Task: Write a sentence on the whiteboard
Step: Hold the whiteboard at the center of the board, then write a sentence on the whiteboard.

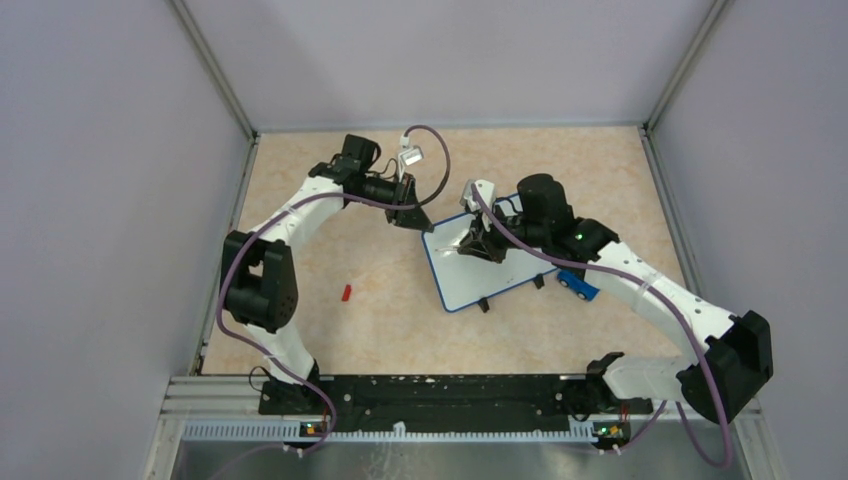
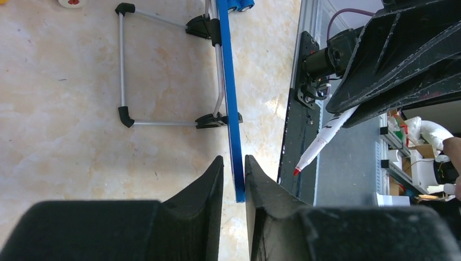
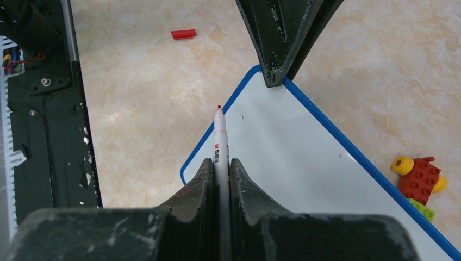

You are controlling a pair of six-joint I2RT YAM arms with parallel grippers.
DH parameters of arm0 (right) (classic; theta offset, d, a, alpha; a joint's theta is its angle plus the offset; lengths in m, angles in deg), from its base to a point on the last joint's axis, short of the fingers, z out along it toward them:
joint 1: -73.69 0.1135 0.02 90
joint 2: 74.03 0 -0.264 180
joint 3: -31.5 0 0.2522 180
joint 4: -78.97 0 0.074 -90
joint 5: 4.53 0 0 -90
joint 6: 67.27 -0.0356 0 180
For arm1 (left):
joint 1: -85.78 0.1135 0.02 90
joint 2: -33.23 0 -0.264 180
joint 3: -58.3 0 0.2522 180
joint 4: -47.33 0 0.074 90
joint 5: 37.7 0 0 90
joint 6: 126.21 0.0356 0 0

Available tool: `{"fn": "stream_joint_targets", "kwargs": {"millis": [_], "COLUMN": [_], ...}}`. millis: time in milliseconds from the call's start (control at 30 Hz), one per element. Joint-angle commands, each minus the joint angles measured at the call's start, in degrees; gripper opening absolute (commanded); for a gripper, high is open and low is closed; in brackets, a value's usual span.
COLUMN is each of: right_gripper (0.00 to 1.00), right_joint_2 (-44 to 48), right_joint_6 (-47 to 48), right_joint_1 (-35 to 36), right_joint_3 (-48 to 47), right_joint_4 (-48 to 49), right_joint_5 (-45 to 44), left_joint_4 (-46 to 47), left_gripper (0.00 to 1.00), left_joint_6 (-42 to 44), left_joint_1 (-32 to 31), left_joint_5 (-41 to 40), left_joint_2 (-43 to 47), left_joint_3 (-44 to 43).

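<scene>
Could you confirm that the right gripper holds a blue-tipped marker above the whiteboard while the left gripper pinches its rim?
Not quite: the tip of the marker is red, not blue, as the right wrist view shows. The right gripper holds it above the whiteboard while the left gripper pinches the rim.

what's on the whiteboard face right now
No writing shows on the visible whiteboard face; the marker in the right end effector points at its rim. The part beneath it is covered.
</scene>
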Motion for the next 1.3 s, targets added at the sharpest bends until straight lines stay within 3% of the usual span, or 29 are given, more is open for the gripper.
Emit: {"fn": "stream_joint_targets", "kwargs": {"millis": [0, 267, 1267], "right_gripper": [0.0, 0.0, 0.0], "right_joint_2": [1.2, -1.0, -7.1], "right_joint_6": [0.4, -0.9, -1.4], "right_joint_1": [0.7, 0.7, 2.1], "right_joint_3": [-1.2, -3.9, -9.1], "right_joint_4": [2.1, 2.1, 1.5], "right_joint_5": [0.4, -2.0, -5.0], "left_joint_4": [-1.2, 2.2, 2.7], "left_gripper": [0.26, 0.25, 0.04], "left_joint_6": [1.0, -0.8, -1.1], "left_joint_1": [0.1, 1.2, 1.2], "left_joint_5": [1.7, 2.4, 3.6], "left_joint_2": [1.8, 5.7, 5.0], "left_joint_3": [-1.4, 2.4, 2.9]}}
